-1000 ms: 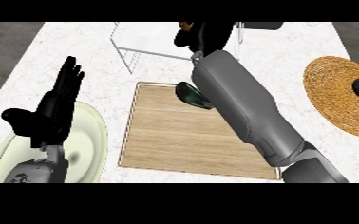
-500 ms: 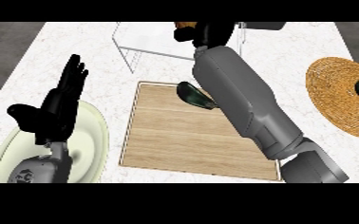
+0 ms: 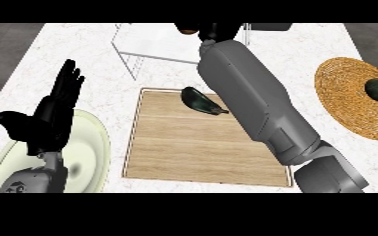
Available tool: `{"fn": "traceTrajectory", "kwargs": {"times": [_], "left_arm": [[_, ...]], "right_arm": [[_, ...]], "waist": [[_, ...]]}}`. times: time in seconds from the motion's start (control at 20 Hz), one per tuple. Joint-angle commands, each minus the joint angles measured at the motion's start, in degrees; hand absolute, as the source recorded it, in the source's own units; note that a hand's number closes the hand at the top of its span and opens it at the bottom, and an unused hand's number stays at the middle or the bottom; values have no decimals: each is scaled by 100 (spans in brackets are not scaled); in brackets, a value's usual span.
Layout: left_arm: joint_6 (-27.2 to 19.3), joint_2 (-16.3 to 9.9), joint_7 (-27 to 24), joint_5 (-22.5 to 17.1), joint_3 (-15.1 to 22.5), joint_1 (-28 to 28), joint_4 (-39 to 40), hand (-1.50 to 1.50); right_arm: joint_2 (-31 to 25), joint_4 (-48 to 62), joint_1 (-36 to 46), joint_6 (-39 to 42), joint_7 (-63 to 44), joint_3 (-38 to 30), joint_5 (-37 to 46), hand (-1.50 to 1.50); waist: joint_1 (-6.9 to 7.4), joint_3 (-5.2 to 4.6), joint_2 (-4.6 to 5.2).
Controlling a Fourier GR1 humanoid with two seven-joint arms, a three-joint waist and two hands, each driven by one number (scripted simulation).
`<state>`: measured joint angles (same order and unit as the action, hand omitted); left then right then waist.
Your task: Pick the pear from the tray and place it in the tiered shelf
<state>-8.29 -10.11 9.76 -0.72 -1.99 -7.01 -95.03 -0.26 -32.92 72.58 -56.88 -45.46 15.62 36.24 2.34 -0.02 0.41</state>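
My right forearm stretches across the wooden tray (image 3: 184, 150) to the white wire tiered shelf (image 3: 151, 45) at the counter's far edge. The right hand (image 3: 215, 31) is at the shelf's right side, curled round the pear (image 3: 187, 29). Only a small brown part of the pear shows at the fingers, against the picture's top band. My left hand (image 3: 53, 107) rests open at the left, fingers up, over a pale green plate (image 3: 92, 150).
A dark green, elongated object (image 3: 199, 101) lies on the tray's far edge, beside my right forearm. A woven round mat (image 3: 343, 97) lies at the right with a dark green item (image 3: 373, 86) on it. The counter is white marble.
The right hand with the pear has crept slightly further toward the shelf, and the forearm has shifted a little left. The left hand has stayed where it was.
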Motion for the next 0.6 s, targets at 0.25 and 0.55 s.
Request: {"fn": "traceTrajectory", "kwargs": {"times": [0.25,0.55], "left_arm": [[-26,-75,-262,-10,-254,574,-121,0],[-171,25,-200,67,-273,552,-50,0]], "right_arm": [[-243,-805,-644,-628,-998,-250,562,-150],[-515,-2479,-1486,82,-1780,-139,1024,-150]], "waist": [[-419,1,-151],[-617,-1,-202]]}}
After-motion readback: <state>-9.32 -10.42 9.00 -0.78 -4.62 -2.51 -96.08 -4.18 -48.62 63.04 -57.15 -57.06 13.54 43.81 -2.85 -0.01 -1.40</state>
